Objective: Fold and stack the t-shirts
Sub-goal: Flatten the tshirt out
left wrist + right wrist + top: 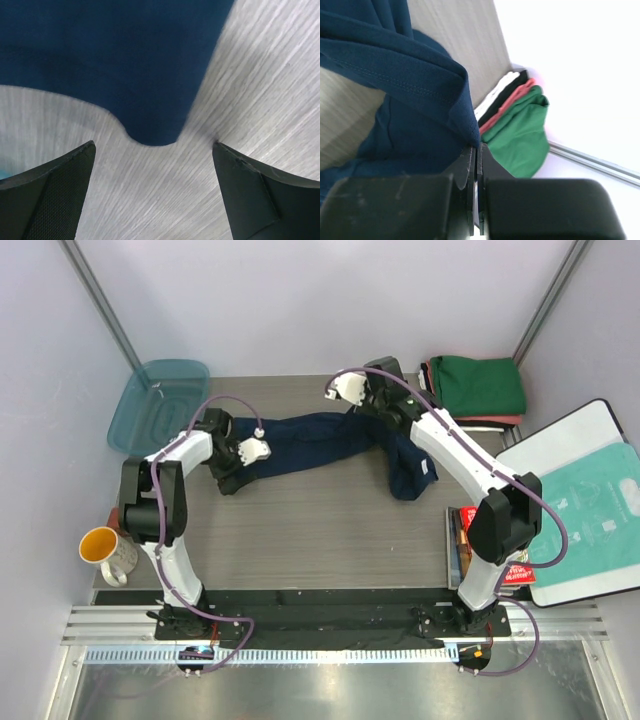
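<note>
A dark navy t-shirt (320,445) lies stretched across the middle of the table. My right gripper (372,405) is at its back right end, and in the right wrist view that gripper (476,147) is shut on a fold of the navy t-shirt (395,65), which hangs lifted from the jaws. My left gripper (232,472) is at the shirt's left end. The left gripper (154,145) stands wide open over bare table, with a rounded edge of the navy t-shirt (115,60) just ahead of its tips. A stack of folded t-shirts with green on top (478,385) (520,135) sits back right.
A teal plastic tray (160,405) lies at the back left and a yellow mug (105,552) at the near left. A white board with a teal-printed plastic bag (585,505) lies at the right, with a few books (462,540) beside it.
</note>
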Robot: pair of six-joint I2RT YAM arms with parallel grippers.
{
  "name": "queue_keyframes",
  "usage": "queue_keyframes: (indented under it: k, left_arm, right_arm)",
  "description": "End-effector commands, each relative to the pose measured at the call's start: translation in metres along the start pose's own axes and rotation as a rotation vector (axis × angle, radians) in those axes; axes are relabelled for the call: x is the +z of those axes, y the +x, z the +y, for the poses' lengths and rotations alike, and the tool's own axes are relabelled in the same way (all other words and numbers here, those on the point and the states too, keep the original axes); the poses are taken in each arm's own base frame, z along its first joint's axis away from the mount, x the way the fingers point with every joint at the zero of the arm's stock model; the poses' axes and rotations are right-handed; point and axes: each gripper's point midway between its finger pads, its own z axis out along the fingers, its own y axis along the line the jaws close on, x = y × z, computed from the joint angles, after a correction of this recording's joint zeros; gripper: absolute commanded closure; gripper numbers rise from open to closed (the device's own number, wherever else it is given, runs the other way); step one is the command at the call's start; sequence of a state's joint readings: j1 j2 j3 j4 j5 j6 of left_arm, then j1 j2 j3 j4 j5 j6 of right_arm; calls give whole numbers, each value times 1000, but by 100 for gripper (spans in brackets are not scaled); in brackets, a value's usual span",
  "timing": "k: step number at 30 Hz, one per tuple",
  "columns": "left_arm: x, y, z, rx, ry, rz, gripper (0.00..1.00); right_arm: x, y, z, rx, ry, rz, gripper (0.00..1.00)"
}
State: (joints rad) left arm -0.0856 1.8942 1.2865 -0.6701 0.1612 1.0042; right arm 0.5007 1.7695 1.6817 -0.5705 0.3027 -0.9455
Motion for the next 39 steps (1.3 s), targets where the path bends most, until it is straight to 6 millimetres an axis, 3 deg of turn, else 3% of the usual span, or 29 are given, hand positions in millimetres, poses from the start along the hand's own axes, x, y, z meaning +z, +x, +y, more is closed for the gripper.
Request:
queue_keyframes:
  k: [1, 6, 13, 18, 23, 26, 29, 30, 35, 39]
  left_arm:
    - [7, -16, 11, 48, -49, -35, 0]
    - [9, -36, 9, 88, -72, -97, 0]
    - [-3, -67, -15, 123, -4, -219, 0]
    - [-2, -63, -37, 165, 60, -210, 0]
    - [23, -55, -31, 176, 23, -156, 3]
    - [31, -59, -23, 163, 5, -150, 9]
    - [41, -62, -18, 154, 9, -138, 27]
    - [46, -63, -14, 156, 9, -132, 43]
    - [50, -70, -5, 149, 8, -112, 59]
    - [43, -66, -8, 174, 30, -82, 95]
  right_arm:
    - [-31, -15, -64, 8, 191, -53, 99]
    - [-34, -20, -76, 12, 223, -62, 99]
    - [-32, -19, -76, 20, 225, -54, 99]
    - [-29, -20, -75, 39, 223, -56, 99]
    - [-28, -21, -72, 50, 216, -62, 99]
    - [-30, -22, -74, 54, 220, -67, 99]
    - [-32, -23, -76, 57, 221, -72, 99]
    - [-32, -24, -77, 57, 223, -73, 99]
    - [-35, -23, -77, 64, 225, -76, 99]
    - [-41, -22, -79, 67, 232, -81, 99]
